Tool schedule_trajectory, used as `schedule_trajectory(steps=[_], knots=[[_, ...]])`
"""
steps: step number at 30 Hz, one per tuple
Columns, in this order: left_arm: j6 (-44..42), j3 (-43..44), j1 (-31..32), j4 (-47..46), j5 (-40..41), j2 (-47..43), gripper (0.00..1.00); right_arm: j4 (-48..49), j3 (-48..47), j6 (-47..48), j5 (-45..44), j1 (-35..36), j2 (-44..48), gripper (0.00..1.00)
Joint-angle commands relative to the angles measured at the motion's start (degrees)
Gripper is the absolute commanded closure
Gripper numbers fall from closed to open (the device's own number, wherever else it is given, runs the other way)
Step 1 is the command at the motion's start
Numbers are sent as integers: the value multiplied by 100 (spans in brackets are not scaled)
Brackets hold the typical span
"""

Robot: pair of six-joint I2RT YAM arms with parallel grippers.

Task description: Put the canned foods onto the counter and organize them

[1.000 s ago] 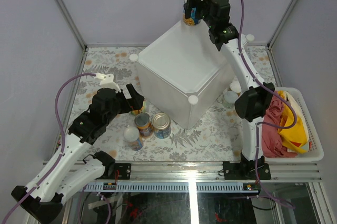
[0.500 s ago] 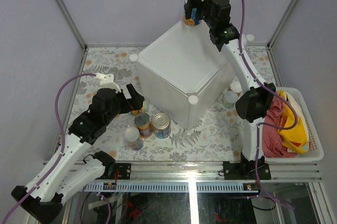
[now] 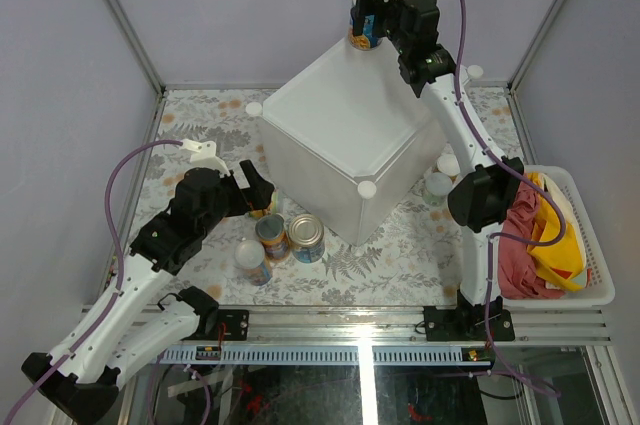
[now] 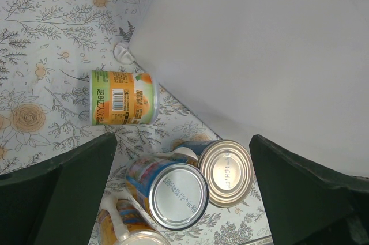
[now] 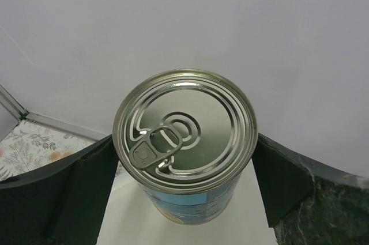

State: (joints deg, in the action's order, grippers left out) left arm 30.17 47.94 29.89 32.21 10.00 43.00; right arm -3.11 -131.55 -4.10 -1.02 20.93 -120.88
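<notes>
My right gripper [image 3: 366, 23] is open around a blue-labelled can [image 3: 361, 39] with a silver pull-tab top [image 5: 184, 123], standing upright at the far corner of the white counter box [image 3: 340, 125]. In the right wrist view the gripper [image 5: 183, 158] has an open finger on each side of the can, and the counter top [image 5: 135, 225] shows beneath it. My left gripper [image 3: 260, 195] is open and empty above the floor cans. In the left wrist view the gripper [image 4: 183, 141] hangs over two silver-topped cans [image 4: 173, 194] [image 4: 226, 171], a white-lidded can [image 4: 131, 234] and an orange can [image 4: 124, 98] lying on its side.
Two upright cans [image 3: 271, 235] [image 3: 306, 237] and a white-lidded one [image 3: 252, 259] stand at the counter's near-left foot. Two white-lidded cans [image 3: 447, 165] [image 3: 436, 185] stand to its right. A white slatted basket [image 3: 592, 280] of cloths sits at the right edge.
</notes>
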Motion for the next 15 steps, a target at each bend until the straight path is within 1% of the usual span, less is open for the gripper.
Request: schedule_trajectory(steps=[1,15], knots=[[-27,-13,-25,-67,-130,-40,0,267,-162,-24,-39,-19,411,1],[-46,0,-27,-66,-159,-29,0,192,75,-48,61,-14,650,0]])
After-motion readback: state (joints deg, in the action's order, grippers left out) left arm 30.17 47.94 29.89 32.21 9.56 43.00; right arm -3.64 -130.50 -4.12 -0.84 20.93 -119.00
